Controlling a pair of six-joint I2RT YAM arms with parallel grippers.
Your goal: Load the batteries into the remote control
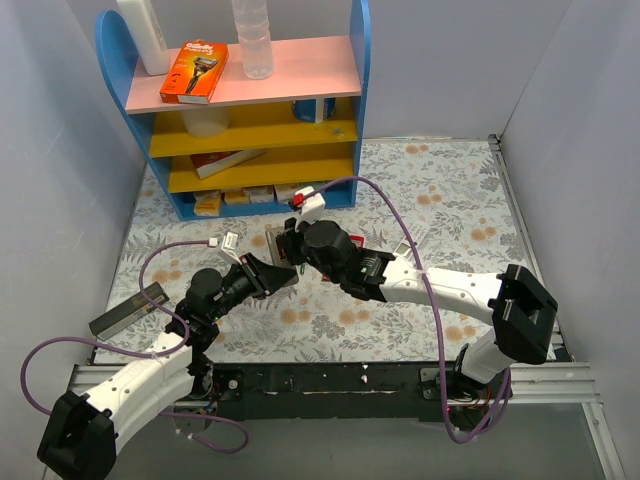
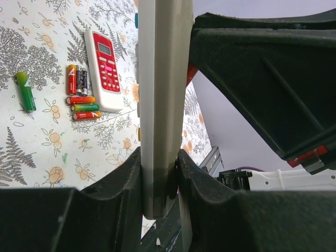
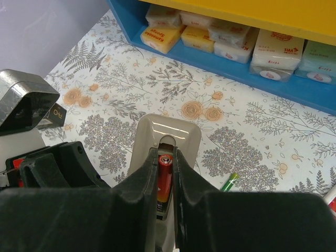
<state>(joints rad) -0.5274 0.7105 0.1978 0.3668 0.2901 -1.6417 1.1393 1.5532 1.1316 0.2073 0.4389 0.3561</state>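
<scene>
Two remotes are showing: the white remote control [image 2: 160,105] sitting between the left jaws, and one red-and-white remote [image 2: 104,68] lying on the counter [image 2: 42,152] beyond them. Seven batteries [image 2: 81,100] are showing, as far as can be told: six lying loose left of those jaws, and one red battery [image 3: 165,176] sitting between the right jaws. One green marker [image 2: 24,92] is lying further left.

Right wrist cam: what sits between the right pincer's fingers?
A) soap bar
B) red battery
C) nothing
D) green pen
B: a red battery sits between the fingers of the right pincer, at the open bay of the remote.
</scene>
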